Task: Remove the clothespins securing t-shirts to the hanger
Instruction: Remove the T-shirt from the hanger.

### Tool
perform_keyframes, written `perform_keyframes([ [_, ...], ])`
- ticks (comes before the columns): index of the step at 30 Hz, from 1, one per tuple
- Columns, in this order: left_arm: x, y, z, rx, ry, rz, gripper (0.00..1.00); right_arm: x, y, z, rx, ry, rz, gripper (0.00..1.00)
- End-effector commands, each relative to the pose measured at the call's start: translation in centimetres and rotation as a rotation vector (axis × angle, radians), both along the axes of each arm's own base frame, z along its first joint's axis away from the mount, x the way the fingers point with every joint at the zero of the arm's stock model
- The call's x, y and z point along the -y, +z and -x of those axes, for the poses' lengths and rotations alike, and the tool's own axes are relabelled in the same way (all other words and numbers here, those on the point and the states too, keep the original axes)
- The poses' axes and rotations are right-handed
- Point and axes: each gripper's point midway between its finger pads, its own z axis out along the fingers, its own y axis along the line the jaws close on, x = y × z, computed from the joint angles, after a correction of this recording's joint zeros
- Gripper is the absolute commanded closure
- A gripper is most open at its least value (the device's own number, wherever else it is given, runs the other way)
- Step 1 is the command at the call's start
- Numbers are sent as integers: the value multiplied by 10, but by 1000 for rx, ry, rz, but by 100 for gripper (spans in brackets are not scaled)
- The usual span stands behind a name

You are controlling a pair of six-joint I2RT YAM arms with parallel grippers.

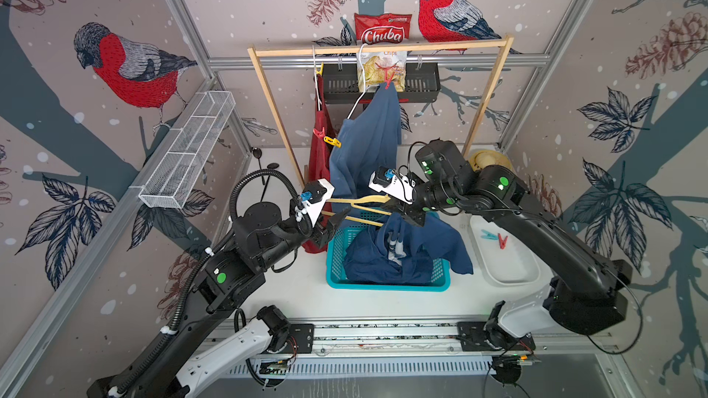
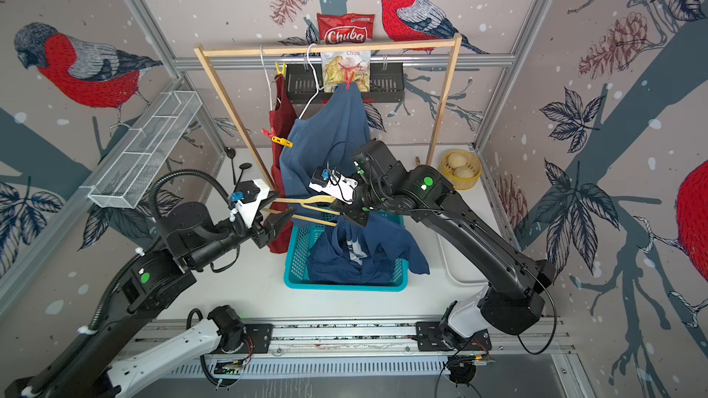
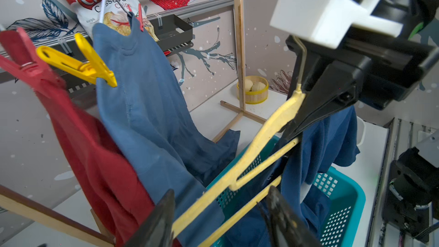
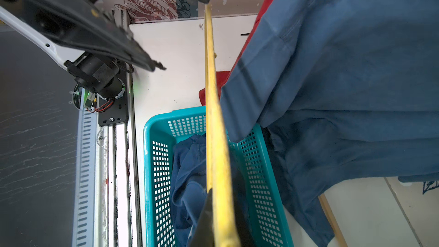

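Mid-frame in both top views, right jaws clamp the bare yellow plastic hanger [image 1: 364, 198]; half-open left jaws straddling it probably must close next for a handover.

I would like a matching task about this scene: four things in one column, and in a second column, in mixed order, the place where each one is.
Things:
1. light blue clothespin
2. navy shirt
3. yellow hanger
4. dark red shirt

Places:
A. mostly in the teal basket
B. lying in the white tray
C. hanging from the wooden rack
D. clamped in the right gripper

Pairs: 1-B, 2-A, 3-D, 4-C
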Motion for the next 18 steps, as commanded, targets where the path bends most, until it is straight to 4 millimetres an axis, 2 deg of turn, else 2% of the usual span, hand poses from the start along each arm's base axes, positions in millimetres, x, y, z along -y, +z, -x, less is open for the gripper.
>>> perform_keyframes([
  [1, 6, 1, -4, 128, -34, -76, 38, -2, -2, 4, -24, 8, -7, 100],
  [3, 11, 7, -3, 190, -58, -72, 36, -4, -4, 5, -35, 9, -6, 100],
  [4, 15, -3, -5, 197, -76, -89, 35, -4, -4, 5, -39, 11, -8, 100],
  [7, 24, -10, -9, 220, -106, -140, 34, -7, -8, 6, -55, 13, -6, 100],
  [11, 28, -13, -20, 245, -59, -181, 38, -10, -10, 4, -68, 9, -4, 100],
  [14, 31, -12, -24, 264, -41, -171, 43, -15, -9, 6, -83, 20, -16, 100],
  [18, 36, -11, -28, 284, -25, -150, 56, -19, -9, 6, -93, 28, -34, 100],
])
